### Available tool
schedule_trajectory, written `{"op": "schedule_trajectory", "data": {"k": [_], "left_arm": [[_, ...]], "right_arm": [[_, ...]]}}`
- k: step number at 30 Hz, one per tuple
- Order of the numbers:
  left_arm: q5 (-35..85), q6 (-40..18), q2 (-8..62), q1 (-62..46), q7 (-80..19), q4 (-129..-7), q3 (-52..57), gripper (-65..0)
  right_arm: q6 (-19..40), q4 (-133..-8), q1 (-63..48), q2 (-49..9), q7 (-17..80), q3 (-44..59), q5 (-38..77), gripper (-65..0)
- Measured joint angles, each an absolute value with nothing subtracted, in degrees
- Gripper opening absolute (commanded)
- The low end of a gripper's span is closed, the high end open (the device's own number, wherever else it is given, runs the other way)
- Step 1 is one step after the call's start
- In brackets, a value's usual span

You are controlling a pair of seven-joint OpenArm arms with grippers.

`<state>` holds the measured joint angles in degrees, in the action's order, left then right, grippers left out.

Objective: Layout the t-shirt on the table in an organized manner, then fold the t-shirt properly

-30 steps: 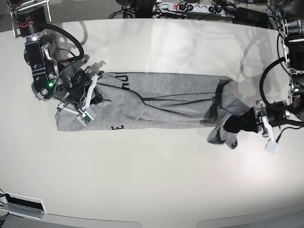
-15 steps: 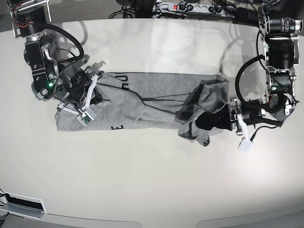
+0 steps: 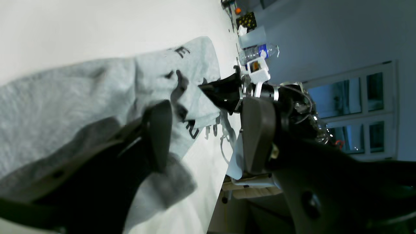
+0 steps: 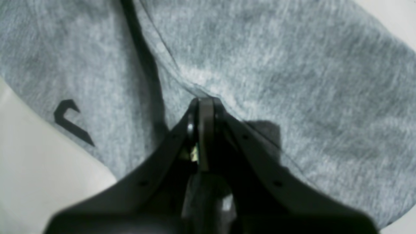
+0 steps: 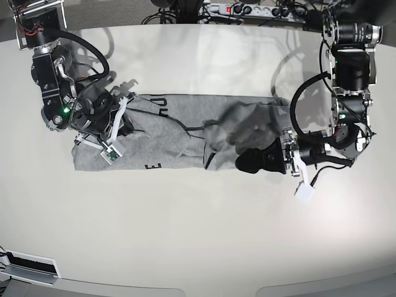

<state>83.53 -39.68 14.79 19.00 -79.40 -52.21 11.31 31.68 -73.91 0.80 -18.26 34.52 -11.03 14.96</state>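
The heather-grey t-shirt lies stretched along the off-white table, its right end doubled back over the middle in a loose heap. My left gripper sits low at that heap. In the left wrist view its jaws stand wide apart, with grey cloth draped against one finger and nothing pinched between them. My right gripper is at the shirt's left end. The right wrist view shows its fingertips shut on a ridge of the shirt.
A power strip with cables lies beyond the table's far edge. A white box sits at the near left corner. A water bottle stands past the right arm in the left wrist view.
My left gripper has carried the shirt's right end leftward over the body, then opened its jaws and let go of the cloth. The right arm has stayed still, shut on the left end.
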Motion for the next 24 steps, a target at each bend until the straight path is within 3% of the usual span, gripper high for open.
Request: {"op": "schedule_trajectory", "data": {"k": [2, 3, 5, 6, 17, 22, 24], "left_arm": [[83.57, -39.68, 14.79, 19.22, -79.33, -52.21, 11.31, -35.6], [83.61, -39.68, 14.79, 19.22, -79.35, -52.21, 11.31, -42.3], [83.59, -39.72, 14.79, 19.18, -79.48, -52.21, 11.31, -62.0], [83.57, -39.66, 14.79, 19.16, -79.5, -52.21, 11.31, -65.0], [83.59, -39.68, 18.61, 19.2, -79.35, -52.21, 11.94, -65.0], [83.57, -39.68, 24.14, 19.2, -78.91, -52.21, 11.97, -65.0], [83.59, -39.68, 26.68, 19.2, -78.94, -52.21, 11.94, -65.0]], "right_arm": [[31.68, -73.91, 0.8, -18.26, 34.52, -11.03, 14.96, -65.0], [31.68, -73.91, 0.82, -18.26, 34.52, -11.03, 14.96, -65.0], [31.68, -73.91, 1.02, -18.26, 34.54, -11.03, 14.94, -65.0], [31.68, -73.91, 1.32, -18.24, 34.54, -11.03, 14.96, -65.0], [32.8, -78.39, 9.61, -18.41, 38.46, -10.57, 15.2, -65.0], [31.83, -79.29, 11.57, -18.22, 44.42, -3.18, 18.96, -65.0], [30.41, -79.26, 11.57, -18.28, 46.92, 1.32, 18.9, -51.9]]}}
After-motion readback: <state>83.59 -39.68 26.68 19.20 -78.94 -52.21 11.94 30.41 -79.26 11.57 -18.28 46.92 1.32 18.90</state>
